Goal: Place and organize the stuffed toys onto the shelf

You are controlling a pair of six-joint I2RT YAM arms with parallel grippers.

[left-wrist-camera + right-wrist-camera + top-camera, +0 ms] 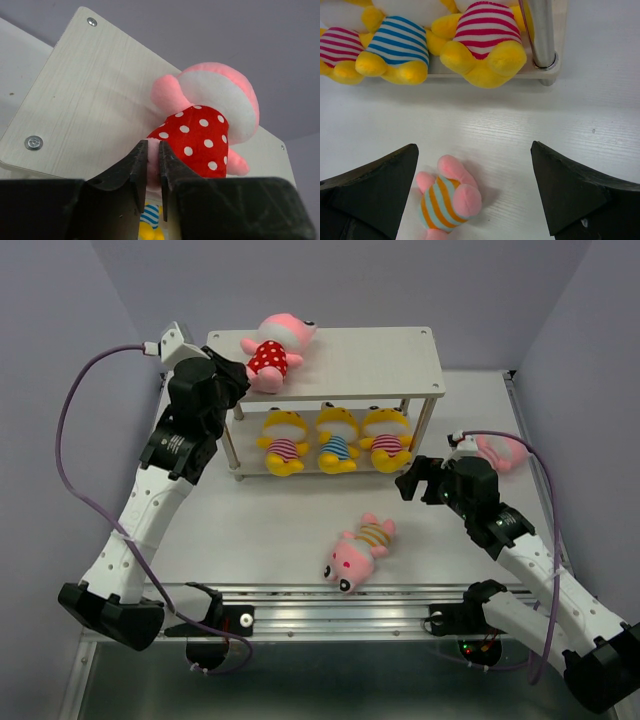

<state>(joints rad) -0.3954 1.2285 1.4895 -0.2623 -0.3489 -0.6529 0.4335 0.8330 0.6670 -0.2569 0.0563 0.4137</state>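
Observation:
A pink toy in a red white-dotted shirt [272, 352] lies on the top board of the wooden shelf [370, 358]. My left gripper [240, 375] is shut on its pink leg, seen close in the left wrist view [153, 150]. Three yellow toys in striped shirts [335, 438] sit side by side on the lower board; they also show in the right wrist view [480, 42]. A pink toy in an orange-striped shirt [358, 548] lies on the table in front of the shelf. My right gripper [414, 482] is open and empty above the table, with that toy [447, 197] below its left finger.
A third pink toy [503, 452] lies on the table at the right, partly hidden behind my right arm. The shelf's metal leg [541, 32] stands just ahead of the right gripper. A metal rail [320, 615] runs along the near edge.

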